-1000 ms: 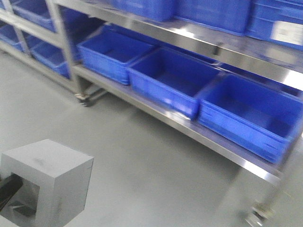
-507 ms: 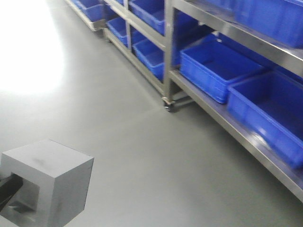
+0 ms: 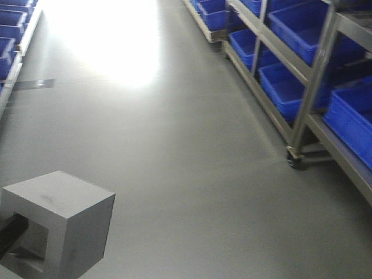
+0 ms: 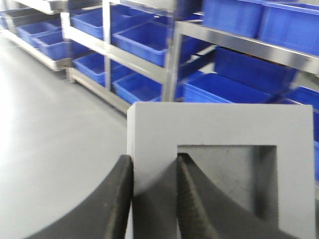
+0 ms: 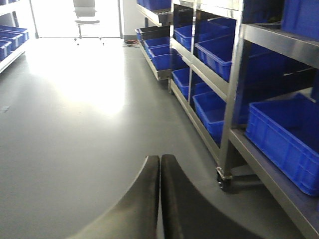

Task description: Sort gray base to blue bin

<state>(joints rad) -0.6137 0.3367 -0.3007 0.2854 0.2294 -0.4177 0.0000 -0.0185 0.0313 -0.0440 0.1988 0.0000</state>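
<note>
Ahead of both sets of jaws, we've got a wide gray floor [image 3: 192, 174] running down the aisle, with a bright glare on it far out in front. To the right of the right jaws, a tall rack [image 5: 232, 99] of steel lines the aisle, shelf over shelf. Beyond the left jaws we pick up the same rack [image 4: 172, 64].

On those shelves it's one blue bin after another. The nearest blue bin [image 5: 284, 137] sits on a low shelf, ahead and to the right of the right jaws and well apart from them, with its open top up. More bins sit behind the left jaws' load, a little blurred. Far ahead of the right jaws, an office chair [image 5: 85, 15] stands in the glare.

Now the gray base [image 4: 219, 124]: it's right at the left jaws, filling the wrist view, with its square recess facing the camera. The left gripper [image 4: 154, 160] is clamped on the base's left wall. One dark finger [image 4: 122, 199] sits on the outer face and the other is inside the recess, its ribbed pad against the wall. From the front camera we see the gray base [image 3: 64, 221] held at lower left, so it's in the gripper, not in any bin.

The right gripper [image 5: 160, 160] carries nothing. Its two fingers press flat together, with only a thin seam between them. Ahead and to their right, a small caster [image 5: 224, 179] sits under the rack post.
</note>
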